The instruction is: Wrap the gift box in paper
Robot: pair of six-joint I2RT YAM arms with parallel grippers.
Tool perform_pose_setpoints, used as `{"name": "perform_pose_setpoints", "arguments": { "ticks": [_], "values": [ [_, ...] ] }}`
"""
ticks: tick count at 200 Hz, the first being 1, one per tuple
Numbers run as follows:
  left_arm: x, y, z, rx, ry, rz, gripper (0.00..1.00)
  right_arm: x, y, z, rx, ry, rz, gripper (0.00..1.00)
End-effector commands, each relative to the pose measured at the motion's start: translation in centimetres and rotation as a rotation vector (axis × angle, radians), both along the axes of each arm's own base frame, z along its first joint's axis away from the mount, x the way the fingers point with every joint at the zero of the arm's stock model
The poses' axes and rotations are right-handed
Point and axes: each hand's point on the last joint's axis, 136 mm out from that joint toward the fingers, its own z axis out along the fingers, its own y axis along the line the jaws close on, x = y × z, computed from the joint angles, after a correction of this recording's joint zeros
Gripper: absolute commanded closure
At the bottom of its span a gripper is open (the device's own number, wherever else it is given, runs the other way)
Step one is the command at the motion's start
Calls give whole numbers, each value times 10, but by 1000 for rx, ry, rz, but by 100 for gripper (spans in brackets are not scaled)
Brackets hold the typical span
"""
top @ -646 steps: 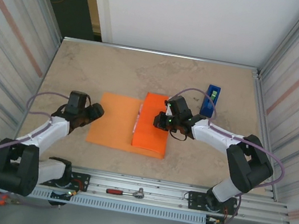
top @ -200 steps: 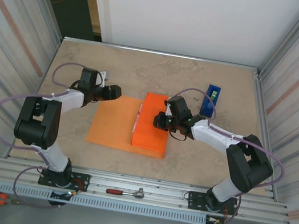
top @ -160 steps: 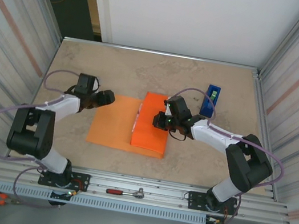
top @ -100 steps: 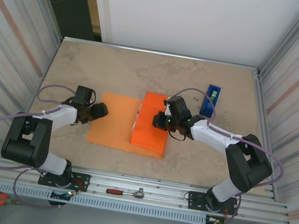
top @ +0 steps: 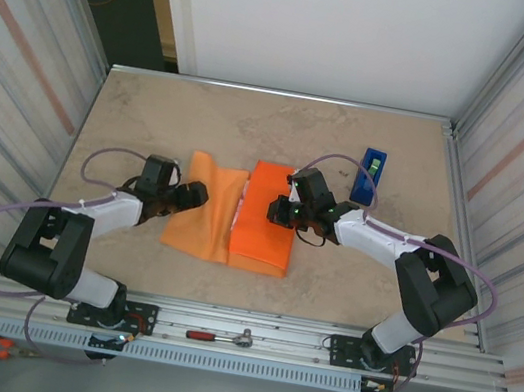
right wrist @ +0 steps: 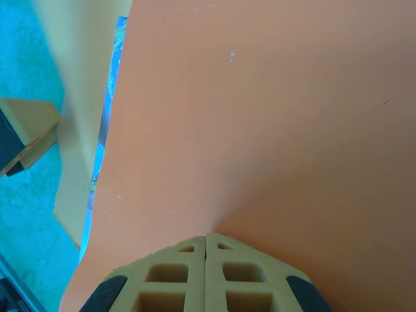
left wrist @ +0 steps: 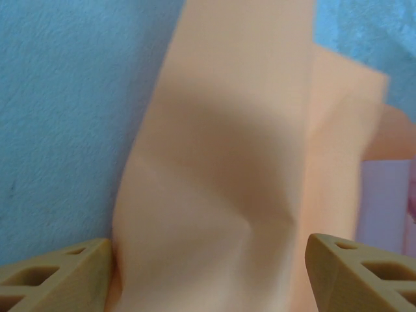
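Paper (top: 206,225) edge buckled — left gripper (top: 197,193) astride, spread

- The right gripper (right wrist: 207,244) is seen at the bottom edge, its two tan fingers closed together, with their tips set against the paper (right wrist: 273,117).
- Most of the frame is taken up by the bright orange sheet, which lies smooth.
- A paler flap (right wrist: 81,97) of the sheet is seen at the left.
- A narrow speckled blue strip (right wrist: 107,110) is exposed between flap and sheet.
- A tan fingertip (right wrist: 29,130) is seen beside the flap, at the left edge.
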Motion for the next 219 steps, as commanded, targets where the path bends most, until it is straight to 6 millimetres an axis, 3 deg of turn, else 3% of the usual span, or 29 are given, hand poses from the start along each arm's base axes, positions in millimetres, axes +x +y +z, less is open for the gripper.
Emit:
{"name": "perform_pose_setpoints", "arguments": {
  "ticks": [1, 17, 33, 82, 149, 219],
  "values": [
    [13, 4, 32, 40, -88, 3, 22, -25, -24, -42, -144, 105, 4, 100],
    [13, 20, 50, 107, -101, 58, 20, -26, -25, -41, -148, 100, 5, 100],
    [15, 17, 67, 111, -121, 42, 20, -27, -27, -40, -153, 98, 8, 100],
    [13, -40, 90, 47, -140, -68, 20, -26, -28, -37, -154, 87, 17, 100],
    [3, -110, 65, -26, -60, -222, 20, -26, -30, -38, -150, 83, 18, 100],
    [-16, -122, 35, -11, -19, -235, 26, -25, -34, -37, -146, 83, 13, 100]
  ]
}}
